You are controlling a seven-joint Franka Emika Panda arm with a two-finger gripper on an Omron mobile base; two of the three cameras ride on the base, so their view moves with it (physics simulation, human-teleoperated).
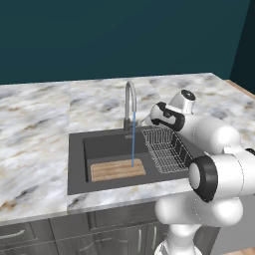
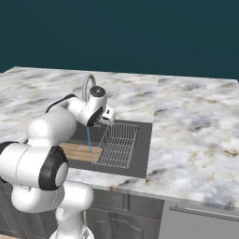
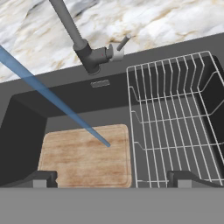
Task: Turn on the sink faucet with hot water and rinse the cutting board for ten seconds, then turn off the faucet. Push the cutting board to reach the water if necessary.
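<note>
Tool (image 3: 111, 179) wide open, empty, above sink; small side lever (image 3: 121, 45) of grey gooseneck faucet (image 3: 74, 35) lies far, slightly right.

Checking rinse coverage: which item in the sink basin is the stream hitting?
The cutting board, flat wooden, left of the wire dish rack; the water lands on it, the rack stays dry.

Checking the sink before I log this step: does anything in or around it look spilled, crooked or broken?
Nothing stands out. The water falls from the sink faucet straight onto the cutting board, which lies flat on the floor of the sink beside the wire dish rack. No spill shows on the counter.
</note>
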